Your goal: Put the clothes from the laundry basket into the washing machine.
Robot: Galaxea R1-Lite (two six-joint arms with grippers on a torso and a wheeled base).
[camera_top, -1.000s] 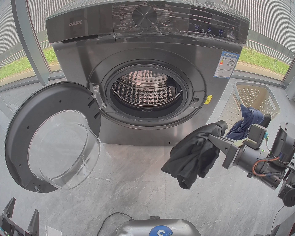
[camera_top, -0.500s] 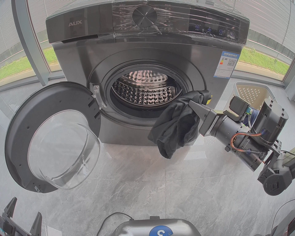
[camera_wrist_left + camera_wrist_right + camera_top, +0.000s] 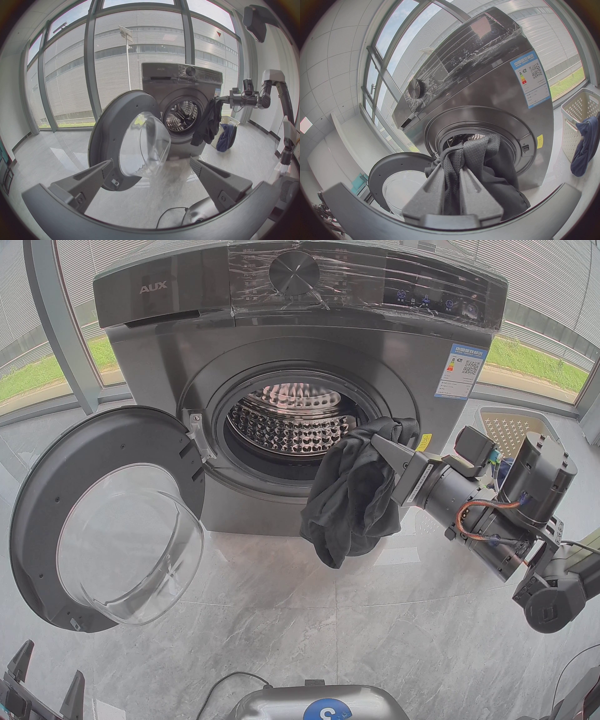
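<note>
Seen from the head view, the washing machine stands at 12 o'clock. Its round door is swung open toward 9 o'clock, baring the steel drum. The right gripper, at 3 o'clock, has its fingers pressed together on a bunched fold of a black mesh garment. The garment hangs in front of the drum opening's 4 o'clock rim, its tail clear of the floor tiles.

The laundry basket stands at 2 o'clock, just beside the machine, with a navy garment draped over its rim. The left gripper sits low at 7 o'clock, fingers spread and holding nothing.

A pale brand mark sits on the drawer panel. A blue-and-white energy label carries a QR code, and a small yellow sticker sits beside the latch. Clear film covers the control panel, whose icons are too small to read.
</note>
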